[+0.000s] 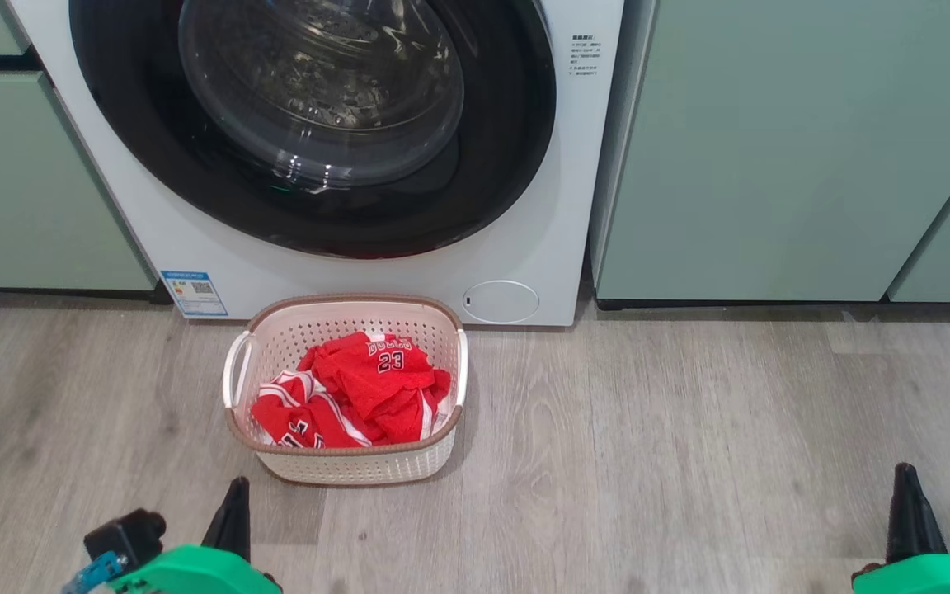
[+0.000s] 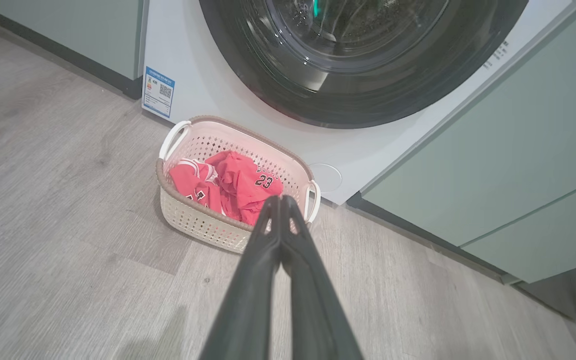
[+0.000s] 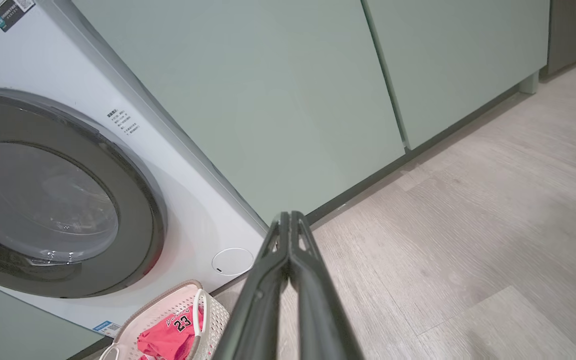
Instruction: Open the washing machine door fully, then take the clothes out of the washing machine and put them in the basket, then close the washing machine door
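The washing machine (image 1: 524, 247) stands white between green cabinets. Its door (image 1: 310, 124) lies flat against the front, black rim and clear bowl window facing me. On the floor right before it sits the basket (image 1: 351, 462), cream with a brown rim. The clothes (image 1: 359, 388), red jerseys with the number 23, lie piled inside the basket (image 2: 203, 225). My left gripper (image 1: 236, 495) is shut and empty at the lower left, short of the basket; its fingers (image 2: 280, 210) press together. My right gripper (image 1: 906, 487) is shut and empty at the lower right, far from the basket (image 3: 168, 320).
Pale green cabinets (image 1: 772, 148) flank the washer on both sides. Grey wood-look floor (image 1: 689, 454) stretches open to the right of the basket and in front of it. A small round cover (image 1: 500, 301) and a blue label (image 1: 193, 293) mark the washer's lower front.
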You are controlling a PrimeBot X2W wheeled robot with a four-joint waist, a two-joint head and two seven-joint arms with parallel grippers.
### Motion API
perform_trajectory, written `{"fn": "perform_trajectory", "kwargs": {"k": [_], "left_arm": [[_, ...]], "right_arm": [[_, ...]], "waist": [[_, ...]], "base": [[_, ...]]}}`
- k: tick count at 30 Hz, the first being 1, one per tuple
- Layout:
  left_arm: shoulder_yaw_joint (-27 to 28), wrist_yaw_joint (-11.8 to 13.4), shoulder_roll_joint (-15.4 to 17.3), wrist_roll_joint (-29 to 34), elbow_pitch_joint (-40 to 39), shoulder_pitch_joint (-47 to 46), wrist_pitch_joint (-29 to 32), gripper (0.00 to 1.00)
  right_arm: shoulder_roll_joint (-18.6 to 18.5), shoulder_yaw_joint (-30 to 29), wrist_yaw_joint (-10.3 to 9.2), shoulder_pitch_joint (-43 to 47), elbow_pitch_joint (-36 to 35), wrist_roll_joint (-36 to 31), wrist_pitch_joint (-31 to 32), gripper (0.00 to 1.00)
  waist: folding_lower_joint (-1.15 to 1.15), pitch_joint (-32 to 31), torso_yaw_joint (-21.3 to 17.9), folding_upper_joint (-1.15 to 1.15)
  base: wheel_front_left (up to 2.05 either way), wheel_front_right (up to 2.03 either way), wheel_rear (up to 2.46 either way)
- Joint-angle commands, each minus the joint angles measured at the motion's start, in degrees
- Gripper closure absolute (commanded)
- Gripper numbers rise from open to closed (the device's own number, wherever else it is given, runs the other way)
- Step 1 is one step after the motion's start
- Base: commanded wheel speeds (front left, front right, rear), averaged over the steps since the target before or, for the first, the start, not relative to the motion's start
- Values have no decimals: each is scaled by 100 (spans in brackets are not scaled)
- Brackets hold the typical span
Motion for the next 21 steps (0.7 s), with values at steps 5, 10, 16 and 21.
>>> {"fn": "perform_trajectory", "kwargs": {"k": [5,10,16,21], "left_arm": [[144,2,13,-453,-292,-344,124,100],[173,2,4,-760,-370,-358,208,100],[209,2,-7,-1128,-463,-374,308,100],[239,2,-16,-1435,-541,-388,393,100]], "right_arm": [[-47,62,-2,-285,-221,459,130,100],[-51,75,-2,-324,-238,769,214,100],[-56,91,-2,-371,-258,1140,315,100],[-60,104,-2,-410,-275,1450,399,100]], "waist": [[0,23,4,0],[0,41,8,0],[0,64,12,0],[0,82,16,0]], "base": [[0,0,0],[0,0,0],[0,0,0],[0,0,0]]}}
